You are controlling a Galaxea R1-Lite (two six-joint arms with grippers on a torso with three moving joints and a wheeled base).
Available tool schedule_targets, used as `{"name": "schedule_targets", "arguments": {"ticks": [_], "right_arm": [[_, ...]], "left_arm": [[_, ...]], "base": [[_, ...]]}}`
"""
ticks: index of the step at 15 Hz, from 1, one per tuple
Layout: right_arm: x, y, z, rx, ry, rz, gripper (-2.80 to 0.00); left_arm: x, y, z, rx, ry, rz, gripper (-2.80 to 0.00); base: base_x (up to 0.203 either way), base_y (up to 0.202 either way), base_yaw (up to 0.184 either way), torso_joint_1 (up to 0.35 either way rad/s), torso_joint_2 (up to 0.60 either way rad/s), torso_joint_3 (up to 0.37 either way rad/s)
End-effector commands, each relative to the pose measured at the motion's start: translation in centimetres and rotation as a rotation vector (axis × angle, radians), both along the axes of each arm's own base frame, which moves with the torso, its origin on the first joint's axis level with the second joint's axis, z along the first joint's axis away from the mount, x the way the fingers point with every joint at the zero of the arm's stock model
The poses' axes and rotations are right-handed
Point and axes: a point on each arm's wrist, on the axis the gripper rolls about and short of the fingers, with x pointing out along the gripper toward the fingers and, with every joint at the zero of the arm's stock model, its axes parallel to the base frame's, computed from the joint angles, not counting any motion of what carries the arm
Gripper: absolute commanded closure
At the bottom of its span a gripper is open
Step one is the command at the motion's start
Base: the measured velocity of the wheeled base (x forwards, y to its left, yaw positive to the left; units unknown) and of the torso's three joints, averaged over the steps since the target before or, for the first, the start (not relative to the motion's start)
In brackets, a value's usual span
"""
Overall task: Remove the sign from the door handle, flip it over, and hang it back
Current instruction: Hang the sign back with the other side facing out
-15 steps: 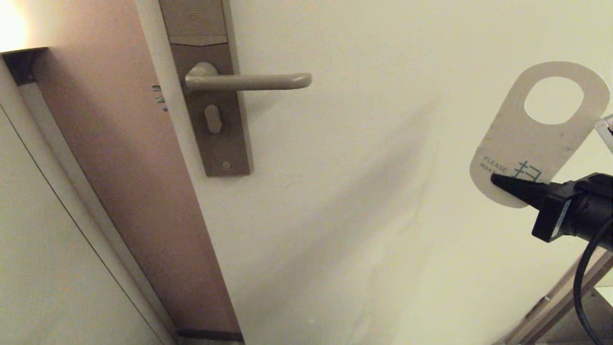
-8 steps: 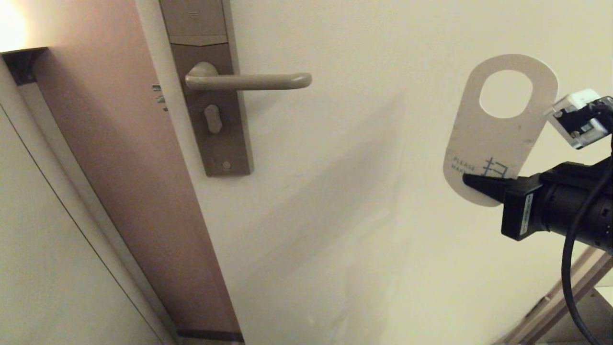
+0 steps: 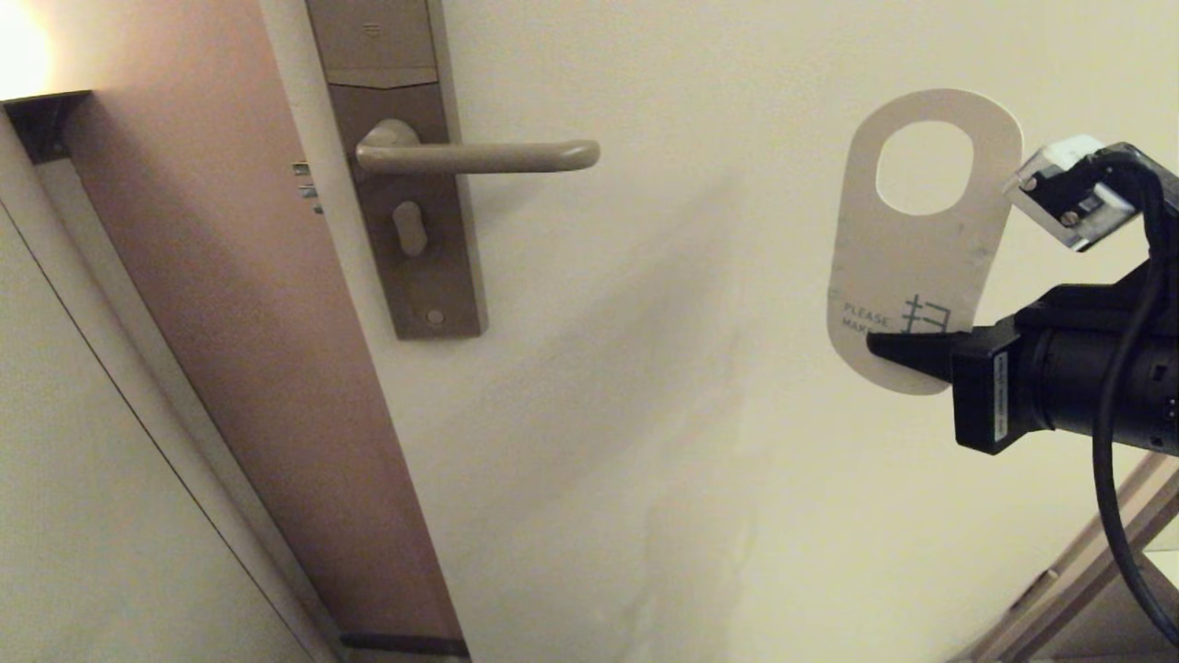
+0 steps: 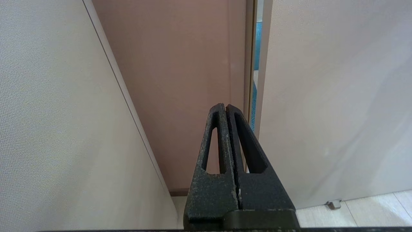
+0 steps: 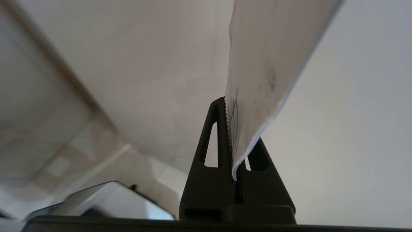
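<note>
The sign (image 3: 907, 267) is off the handle, its white "PLEASE MAKE UP ROOM" side facing me, oval hole at the top. My right gripper (image 3: 875, 346) is shut on its lower end and holds it upright in front of the door, well right of the door handle (image 3: 479, 157). The handle is a bare bronze-grey lever on a tall lock plate (image 3: 405, 184). In the right wrist view the sign (image 5: 257, 80) stands clamped between the fingers of the gripper (image 5: 227, 101). My left gripper (image 4: 225, 108) is shut and empty, parked low, out of the head view.
A small thumb-turn knob (image 3: 410, 227) sits below the lever. The door's edge and a brown frame panel (image 3: 230, 304) lie left of the plate. A wooden slanted piece (image 3: 1078, 580) shows at the bottom right. The cream door face (image 3: 691, 368) lies between handle and sign.
My right gripper has carried the sign left toward the handle and slightly up, and the sign has turned more upright. The left gripper's earlier position is not shown.
</note>
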Motion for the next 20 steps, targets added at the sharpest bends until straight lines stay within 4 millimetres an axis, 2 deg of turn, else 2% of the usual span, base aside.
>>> {"name": "schedule_targets", "arguments": {"ticks": [1, 8, 11, 20], "right_arm": [[0.3, 1.1, 0.8, 0.013, 0.006, 0.024, 0.0], [-0.5, 6.9, 2.3, 0.026, -0.049, -0.085, 0.0], [-1.3, 8.5, 2.7, 0.048, -0.036, -0.107, 0.0], [-2.3, 14.7, 2.0, 0.087, -0.036, -0.14, 0.0]], "left_arm": [[0.0, 0.0, 0.0, 0.0, 0.0, -0.001, 0.0], [0.0, 0.0, 0.0, 0.0, 0.0, -0.001, 0.0], [0.0, 0.0, 0.0, 0.0, 0.0, 0.0, 0.0], [0.0, 0.0, 0.0, 0.0, 0.0, -0.001, 0.0]], "base": [[0.0, 0.0, 0.0, 0.0, 0.0, 0.0], [0.0, 0.0, 0.0, 0.0, 0.0, 0.0], [0.0, 0.0, 0.0, 0.0, 0.0, 0.0], [0.0, 0.0, 0.0, 0.0, 0.0, 0.0]]}}
